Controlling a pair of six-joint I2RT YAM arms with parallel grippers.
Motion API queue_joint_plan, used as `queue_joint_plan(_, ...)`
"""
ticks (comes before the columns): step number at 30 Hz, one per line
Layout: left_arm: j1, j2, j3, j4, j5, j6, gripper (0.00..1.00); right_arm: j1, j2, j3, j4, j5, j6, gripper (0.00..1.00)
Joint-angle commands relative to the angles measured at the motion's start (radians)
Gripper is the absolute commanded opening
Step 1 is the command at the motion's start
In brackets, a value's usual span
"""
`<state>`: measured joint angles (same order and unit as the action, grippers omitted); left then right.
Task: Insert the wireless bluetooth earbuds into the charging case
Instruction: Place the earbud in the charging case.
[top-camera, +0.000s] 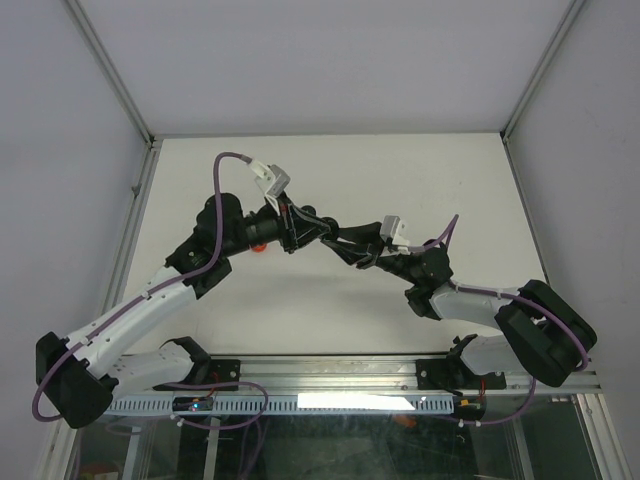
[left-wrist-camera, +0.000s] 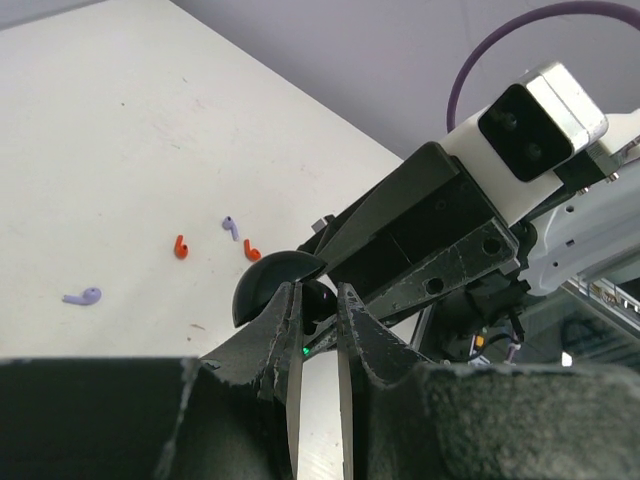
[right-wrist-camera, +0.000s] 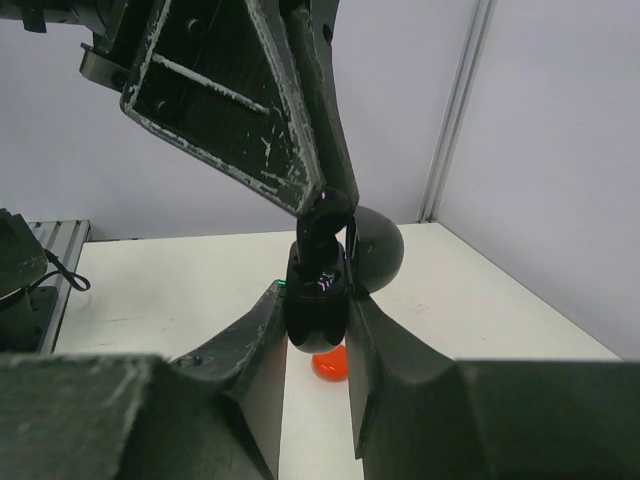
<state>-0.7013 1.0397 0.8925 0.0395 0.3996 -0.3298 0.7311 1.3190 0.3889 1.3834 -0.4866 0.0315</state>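
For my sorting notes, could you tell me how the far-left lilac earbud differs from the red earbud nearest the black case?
Colour: the lilac earbud is pale purple, the red earbud orange-red. Pose: the lilac earbud's stem lies level across the left wrist view, the red earbud's slants. Place: in that view the lilac earbud lies farthest from the charging case, the red earbud nearest. Both are small, stemmed and loose on the table.

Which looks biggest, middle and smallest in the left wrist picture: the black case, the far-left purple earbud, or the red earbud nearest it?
1. black case
2. far-left purple earbud
3. red earbud nearest it, only slightly smaller; it lies farther off, so that's unsure.
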Motion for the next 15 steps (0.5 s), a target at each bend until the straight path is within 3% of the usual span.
queue_joint_plan(1, -0.004, 0.016, 0.042, -0.018, 0.039, 0.008, 0.04, 0.006, -0.024, 0.016, 0.074, -0.005, -0.012, 0.00)
queue_joint_plan(11, -0.004, 0.032, 0.076, -0.108, 0.031, 0.038, 0.04, 0.005, -0.021, 0.015, 0.075, -0.007, -0.013, 0.00)
queue_joint_plan(15, -0.006, 0.042, 0.079, -0.119, 0.028, 0.039, 0.09, 0.005, -0.021, 0.017, 0.077, -0.014, -0.009, 0.00)
